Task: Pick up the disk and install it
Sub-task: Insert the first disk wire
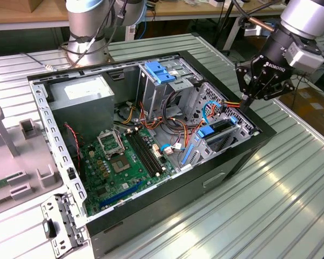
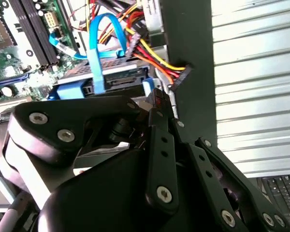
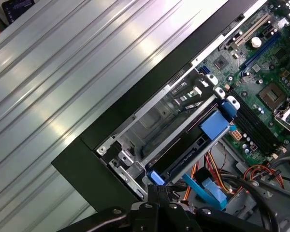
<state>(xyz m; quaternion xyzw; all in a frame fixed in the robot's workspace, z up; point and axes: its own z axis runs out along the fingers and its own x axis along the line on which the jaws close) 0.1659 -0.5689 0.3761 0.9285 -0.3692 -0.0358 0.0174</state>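
A: In the exterior view, where is the gripper?

B: Low over the open computer case, at the corner on the exterior view's right, just above the drive bay. The disk sits in that bay, dark face between blue rails, seemingly tilted, so I judge it not fully seated.

A: Is it gripped?

B: I cannot tell. The fingertips come together near the red and yellow power wires, with nothing visibly between them.

A: And the second wrist view?

B: The black gripper ends right at the disk, beside its blue rail. A blue cable loops across the top, and the wire bundle runs just beside the fingertips.

A: The first wrist view?

B: The disk lies along the metal bay, its blue tab towards the motherboard; the gripper sits at the near end.

A: How should this be done well?

B: I'd say keep the rails parallel to the bay, press evenly, and keep the fingertips clear of the wires.
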